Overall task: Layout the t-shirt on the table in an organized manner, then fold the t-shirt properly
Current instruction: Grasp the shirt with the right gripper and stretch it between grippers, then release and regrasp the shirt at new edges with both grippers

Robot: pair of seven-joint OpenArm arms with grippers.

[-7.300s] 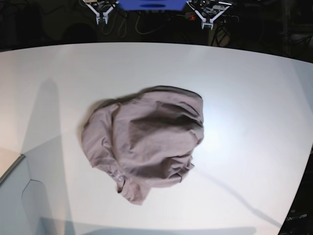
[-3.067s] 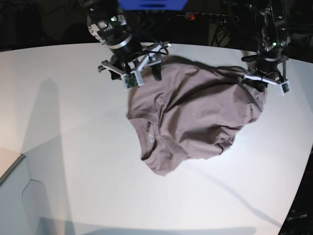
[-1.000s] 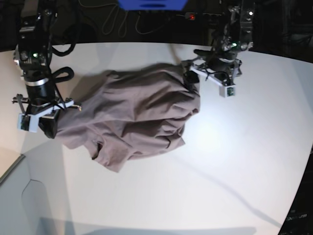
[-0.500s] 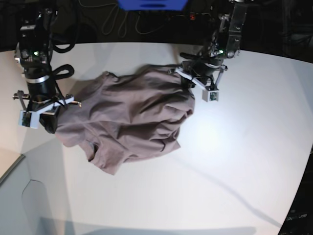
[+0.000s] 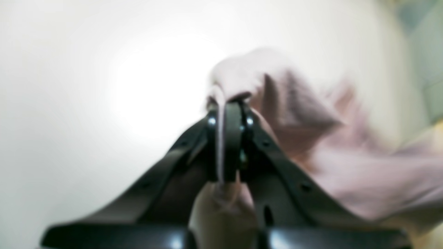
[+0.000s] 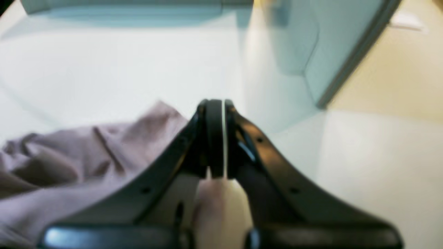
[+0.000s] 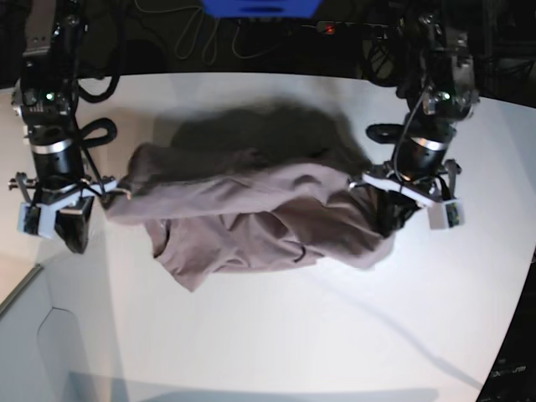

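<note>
The t-shirt (image 7: 251, 218) hangs stretched between the 2 arms above the table (image 7: 276, 335). The left gripper (image 7: 392, 224) is clamped tight on one end, and the right gripper (image 7: 75, 234) pinches the other.

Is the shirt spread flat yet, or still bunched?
Still bunched. The shirt hangs creased and sagging between the left end effector and right end effector, partly lifted off the table.

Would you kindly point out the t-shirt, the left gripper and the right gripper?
t-shirt (image 7: 243, 218): base view, middle of the stretched fabric.
left gripper (image 7: 392, 224): base view, fingertips pinching the shirt.
right gripper (image 7: 77, 239): base view, closed fingertips.
</note>
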